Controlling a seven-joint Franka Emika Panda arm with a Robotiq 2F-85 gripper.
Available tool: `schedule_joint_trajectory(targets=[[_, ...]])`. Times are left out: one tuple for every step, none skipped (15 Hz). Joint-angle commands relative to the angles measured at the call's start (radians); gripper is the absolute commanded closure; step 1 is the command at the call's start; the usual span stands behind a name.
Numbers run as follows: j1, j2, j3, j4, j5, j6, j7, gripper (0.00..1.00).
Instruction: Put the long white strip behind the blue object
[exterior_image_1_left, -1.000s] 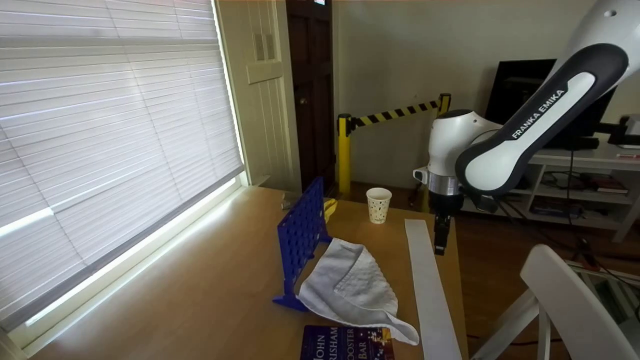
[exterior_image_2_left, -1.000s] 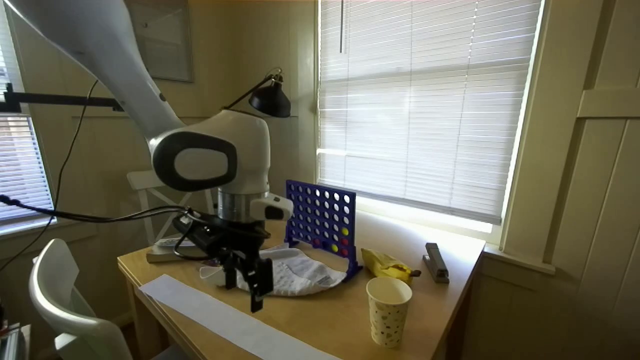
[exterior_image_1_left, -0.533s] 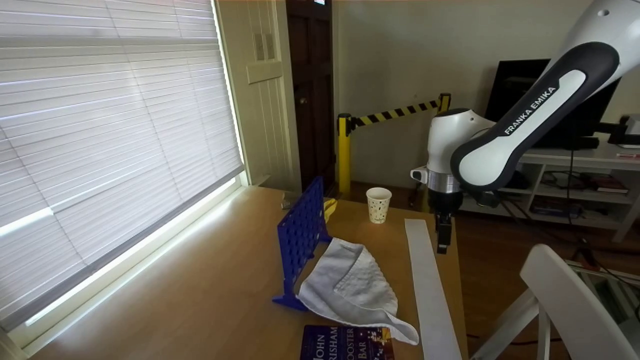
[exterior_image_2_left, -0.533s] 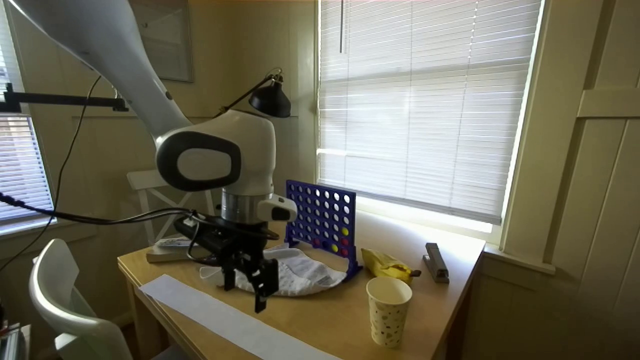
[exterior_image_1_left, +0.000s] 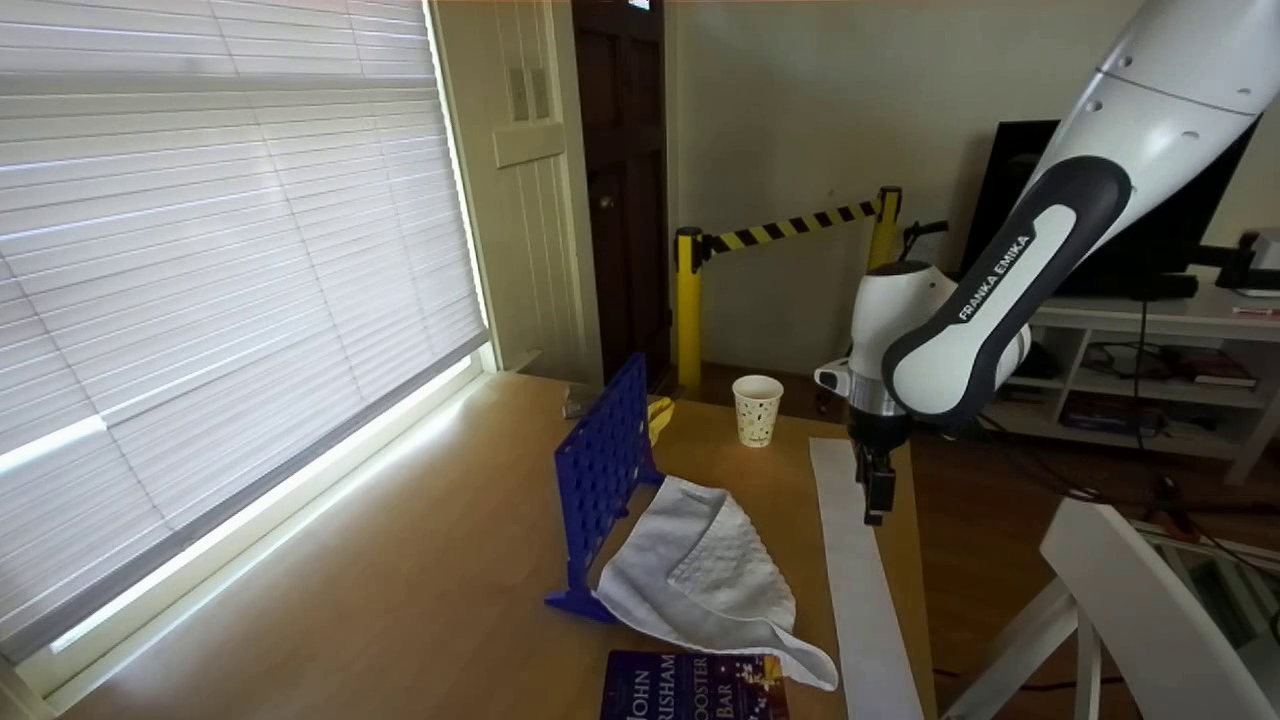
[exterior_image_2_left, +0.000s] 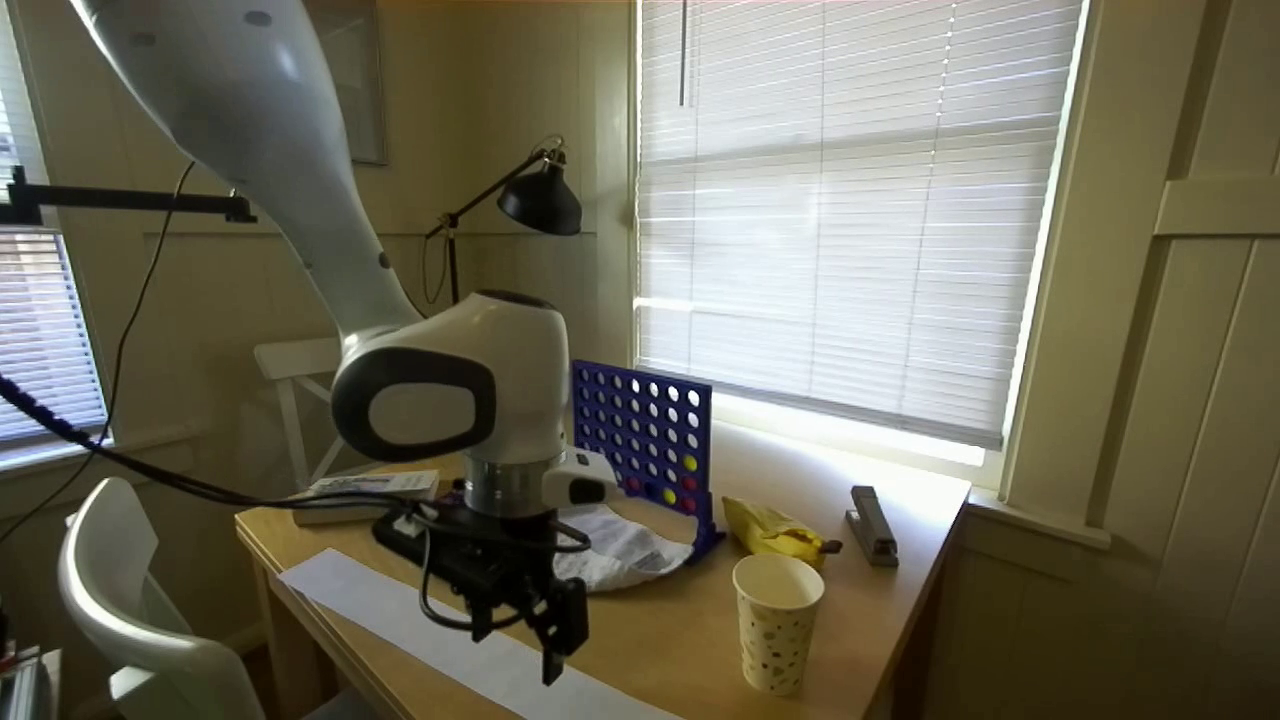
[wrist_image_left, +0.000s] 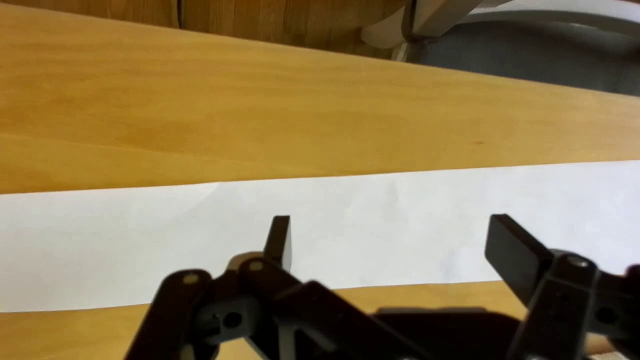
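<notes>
Fingers (wrist_image_left: 280, 245) spread well apart, nothing held; strip (wrist_image_left: 360, 230) not yet picked up.

Both fingers are seen over the strip and are spaced along its length (whether it is touched cannot be told). It is laid flat on the table (exterior_image_1_left: 400, 560), near the edge by the chair (exterior_image_1_left: 1160, 610), and is parted from the blue rack (exterior_image_1_left: 603, 465) by a cloth (exterior_image_1_left: 700, 570). Only the reach is judged to be done, so the task seems barely begun. Yet to be carried out are the grip, the lift, the carry past cloth and rack, and the laying down. By "behind", the side by the blinds (exterior_image_1_left: 240, 250) is probably meant, though this is not settled by the task's wording.
</notes>
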Motion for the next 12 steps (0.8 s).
schedule_joint_trajectory(targets=[[-0.077, 0.09, 0.08, 0.024, 0.063, 0.123, -0.062, 0.0], [-0.102, 0.11, 0.107, 0.025, 0.07, 0.156, -0.072, 0.0], [-0.117, 0.125, 0.12, 0.027, 0.057, 0.172, -0.063, 0.0], [-0.139, 0.139, 0.14, 0.03, 0.051, 0.185, -0.065, 0.0], [-0.158, 0.15, 0.157, 0.032, 0.044, 0.198, -0.061, 0.02], [-0.174, 0.163, 0.17, 0.036, 0.034, 0.208, -0.057, 0.09], [-0.188, 0.171, 0.181, 0.038, 0.026, 0.216, -0.053, 0.09], [-0.202, 0.177, 0.191, 0.039, 0.019, 0.219, -0.052, 0.15], [-0.21, 0.186, 0.197, 0.043, 0.01, 0.223, -0.052, 0.33], [-0.218, 0.191, 0.201, 0.046, 0.004, 0.222, -0.051, 0.38], [-0.226, 0.193, 0.207, 0.049, 0.002, 0.227, -0.052, 0.44], [-0.23, 0.191, 0.209, 0.052, 0.0, 0.225, -0.052, 0.49]])
